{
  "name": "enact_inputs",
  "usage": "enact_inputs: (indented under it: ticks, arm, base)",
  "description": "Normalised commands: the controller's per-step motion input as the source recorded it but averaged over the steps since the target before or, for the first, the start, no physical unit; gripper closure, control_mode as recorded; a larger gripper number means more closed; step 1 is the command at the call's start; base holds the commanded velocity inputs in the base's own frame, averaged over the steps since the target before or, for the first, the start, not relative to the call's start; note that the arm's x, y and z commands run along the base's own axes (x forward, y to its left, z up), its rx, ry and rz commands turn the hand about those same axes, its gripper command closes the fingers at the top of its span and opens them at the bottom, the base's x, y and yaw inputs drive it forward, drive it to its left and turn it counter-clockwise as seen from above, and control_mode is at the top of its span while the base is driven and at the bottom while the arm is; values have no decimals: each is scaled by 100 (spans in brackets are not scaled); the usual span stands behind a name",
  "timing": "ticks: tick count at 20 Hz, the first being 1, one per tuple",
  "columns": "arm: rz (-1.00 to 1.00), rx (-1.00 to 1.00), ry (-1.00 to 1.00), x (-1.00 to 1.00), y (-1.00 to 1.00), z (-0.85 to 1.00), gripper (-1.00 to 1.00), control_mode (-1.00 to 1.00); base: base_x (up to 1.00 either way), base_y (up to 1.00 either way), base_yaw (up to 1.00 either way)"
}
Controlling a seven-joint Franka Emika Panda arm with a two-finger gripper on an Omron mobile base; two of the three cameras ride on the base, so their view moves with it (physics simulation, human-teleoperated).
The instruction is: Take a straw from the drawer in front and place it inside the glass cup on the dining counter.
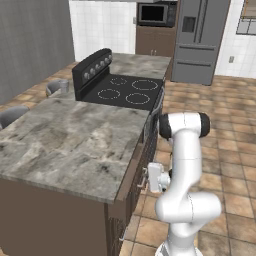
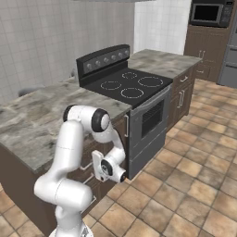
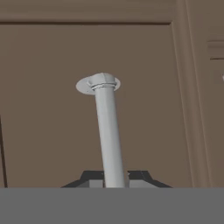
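The drawer's dark brown front panel [image 3: 52, 109] faces the hand camera at close range, and the drawer is closed. Its silver handle [image 3: 107, 131] runs down between my two dark fingertips [image 3: 89, 179]. My gripper [image 3: 114, 180] is shut on that handle. From the left base view, the gripper [image 1: 145, 182] presses against the cabinet side just under the dining counter [image 1: 70, 140]. A small greyish glass cup [image 1: 64, 85] stands at the counter's far left edge. The straw is hidden.
A black stovetop [image 1: 125, 92] with a raised control panel adjoins the counter beyond the drawer, its oven front [image 2: 148, 125] facing the tiled floor [image 2: 185, 185]. Grey stools [image 1: 12, 115] stand on the counter's far side. A steel fridge [image 1: 200, 40] and microwave [image 1: 155, 14] are at the back.
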Motion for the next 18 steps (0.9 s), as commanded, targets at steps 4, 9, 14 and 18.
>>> enact_inputs:
  ticks: [4, 9, 14, 18]
  arm:
    - [0, 0, 0, -3, -100, 0, 100, -100]
    - [0, 0, 0, -8, -100, 0, 100, -100]
    - [0, 0, 0, -4, -100, 0, 100, -100]
    - [0, 0, 1, -6, -100, 0, 100, -100]
  base:
    - [0, 0, 0]
    - [0, 0, 0]
    - [0, 0, 0]
    - [0, 0, 0]
